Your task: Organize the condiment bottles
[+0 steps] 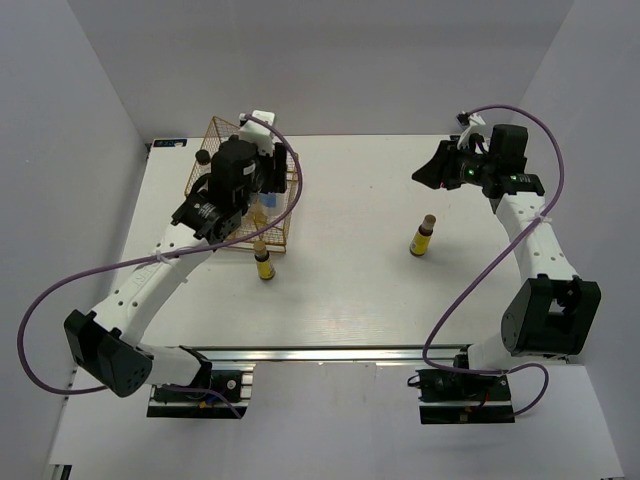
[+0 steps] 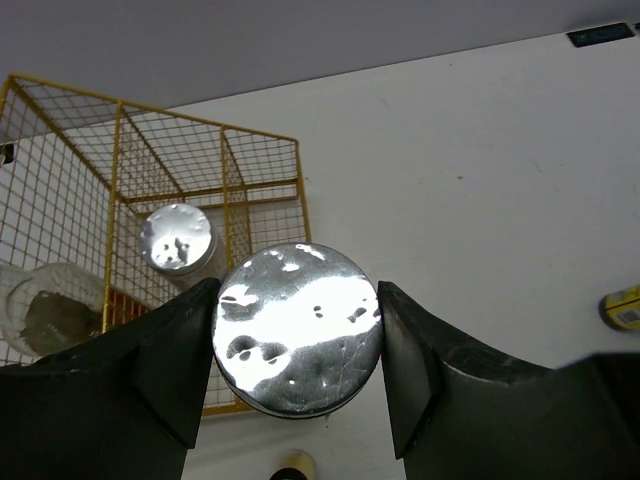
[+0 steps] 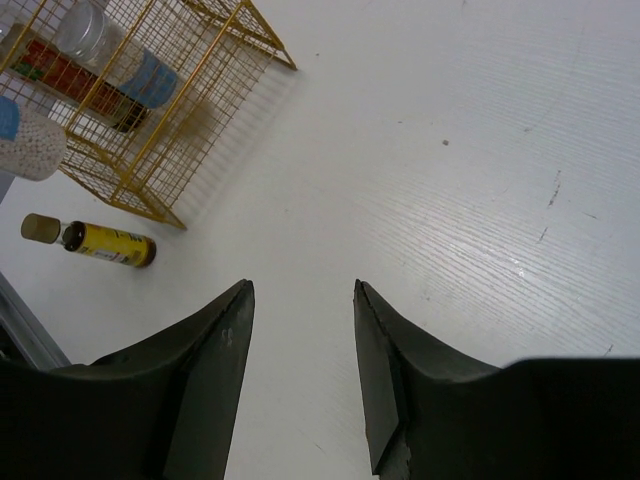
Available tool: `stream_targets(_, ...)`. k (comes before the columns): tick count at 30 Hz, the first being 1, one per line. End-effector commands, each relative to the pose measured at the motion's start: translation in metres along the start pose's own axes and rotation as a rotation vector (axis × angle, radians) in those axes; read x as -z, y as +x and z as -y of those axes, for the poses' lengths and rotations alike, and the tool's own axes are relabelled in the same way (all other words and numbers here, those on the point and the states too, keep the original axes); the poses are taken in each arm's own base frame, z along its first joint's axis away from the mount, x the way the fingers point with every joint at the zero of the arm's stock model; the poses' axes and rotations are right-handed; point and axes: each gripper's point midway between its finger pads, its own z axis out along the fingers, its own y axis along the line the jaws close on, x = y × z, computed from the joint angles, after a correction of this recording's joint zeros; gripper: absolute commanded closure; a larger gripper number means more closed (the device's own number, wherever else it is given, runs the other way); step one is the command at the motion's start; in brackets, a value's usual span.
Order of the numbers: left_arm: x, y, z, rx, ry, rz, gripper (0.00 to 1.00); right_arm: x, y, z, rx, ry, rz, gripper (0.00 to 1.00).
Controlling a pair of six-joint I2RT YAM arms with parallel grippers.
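Left pincer (image 2: 297, 362): pinching a silver-lidded jar (image 2: 298, 322) by its sides, at the front corner of the gold wire rack (image 2: 299, 190).
Right pincer (image 3: 300, 340): spread, holding nothing, above the worktop (image 1: 350, 290).
In the rack: a second silver-lidded jar (image 2: 178, 238).
Outside the rack: two yellow bottles, one (image 1: 264, 264) just in front of it, the other (image 1: 423, 238) well apart to the right.
Snag risk: the jar's base may catch the top wire. The wrist view does not show whether it clears.
Knock risk: lowering too near the stowed jar could tip it.
Slip risk: the round, smooth body could twist in the grip.
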Motion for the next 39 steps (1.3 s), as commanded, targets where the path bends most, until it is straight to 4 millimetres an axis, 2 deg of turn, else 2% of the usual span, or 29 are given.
stream_targets(1, 0.009, -0.017, -0.034, 0.023, -0.103, 0.058, 1.00, -0.001, -0.011, -0.006, 0.034, -0.006, 0.010, 0.50)
stream_targets(8, 0.004, -0.012, -0.075, 0.015, -0.182, 0.059, 1.00, 0.001, -0.004, -0.003, 0.030, 0.011, 0.000, 0.50)
stream_targets(11, 0.002, -0.010, -0.084, 0.006, -0.193, 0.064, 1.00, 0.001, -0.003, -0.002, 0.027, 0.016, -0.001, 0.50)
stream_targets(14, -0.001, -0.010, -0.087, -0.004, -0.201, 0.067, 1.00, 0.001, -0.003, -0.003, 0.029, 0.016, -0.001, 0.50)
stream_targets(17, -0.008, 0.001, -0.091, -0.009, -0.213, 0.053, 1.00, 0.001, -0.003, -0.002, 0.028, 0.014, -0.002, 0.50)
stream_targets(18, -0.011, 0.010, -0.092, -0.012, -0.213, 0.038, 1.00, 0.000, -0.003, -0.002, 0.026, 0.014, -0.003, 0.50)
stream_targets(21, -0.017, 0.017, -0.096, 0.001, -0.222, 0.043, 1.00, 0.000, -0.004, -0.002, 0.030, 0.016, -0.002, 0.50)
stream_targets(29, -0.030, 0.054, -0.092, 0.023, -0.205, -0.015, 1.00, 0.001, -0.002, 0.000, 0.033, 0.025, -0.007, 0.49)
stream_targets(31, -0.030, 0.057, -0.093, 0.025, -0.207, -0.016, 0.93, 0.001, -0.002, -0.001, 0.033, 0.024, -0.006, 0.49)
stream_targets(32, -0.030, 0.061, -0.092, 0.024, -0.205, -0.023, 0.82, 0.001, -0.002, 0.000, 0.032, 0.024, -0.007, 0.49)
stream_targets(35, -0.030, 0.068, -0.092, 0.025, -0.206, -0.035, 0.65, 0.000, 0.000, 0.001, 0.028, 0.022, -0.011, 0.49)
stream_targets(38, -0.029, 0.071, -0.093, 0.030, -0.209, -0.042, 0.54, -0.001, 0.001, 0.000, 0.030, 0.020, -0.014, 0.49)
stream_targets(39, -0.029, 0.075, -0.093, 0.031, -0.211, -0.049, 0.45, -0.001, 0.002, 0.000, 0.032, 0.018, -0.015, 0.48)
